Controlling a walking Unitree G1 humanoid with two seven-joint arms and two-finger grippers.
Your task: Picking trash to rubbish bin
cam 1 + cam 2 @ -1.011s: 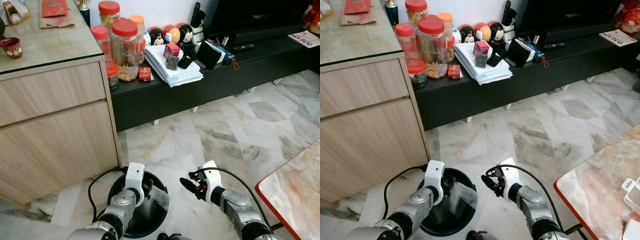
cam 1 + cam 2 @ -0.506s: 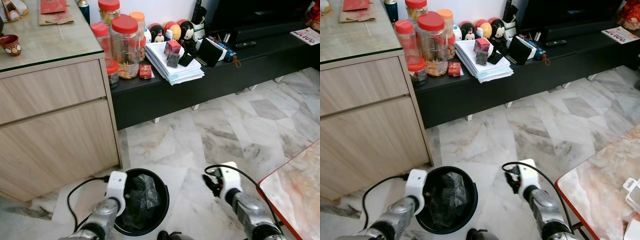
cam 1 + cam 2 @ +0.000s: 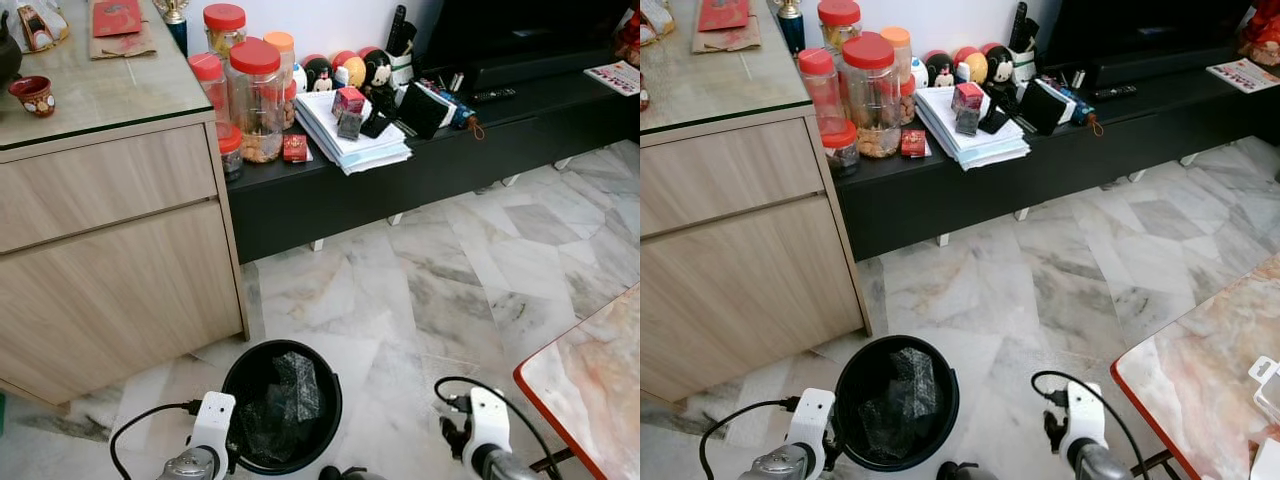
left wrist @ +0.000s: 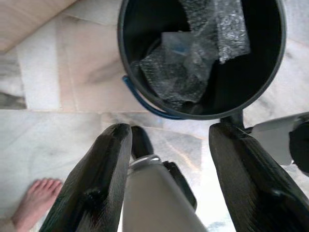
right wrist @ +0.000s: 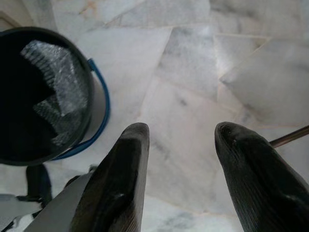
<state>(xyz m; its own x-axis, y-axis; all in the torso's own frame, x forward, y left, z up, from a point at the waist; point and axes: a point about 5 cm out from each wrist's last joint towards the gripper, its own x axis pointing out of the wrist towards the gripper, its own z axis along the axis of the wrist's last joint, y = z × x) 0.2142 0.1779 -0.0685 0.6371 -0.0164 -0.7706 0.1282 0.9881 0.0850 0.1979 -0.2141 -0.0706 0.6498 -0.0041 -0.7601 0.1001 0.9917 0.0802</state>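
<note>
Down on the marble floor, bubble-wrap trash lay inside the rubbish bin; left end effector and right end effector had pulled back, both released and empty — drop looked done.

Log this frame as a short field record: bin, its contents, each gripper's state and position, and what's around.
bin: black round rubbish bin on the marble floor, beside the wooden cabinet
contents: crumpled bubble wrap inside the bin
left gripper: open, nothing held, just outside the bin's rim
right gripper: open, nothing held, over bare floor beside the bin
surroundings: red-lidded jars and a paper stack on the low black TV bench; red-edged table at the robot's right
person: a bare foot near the left arm
</note>
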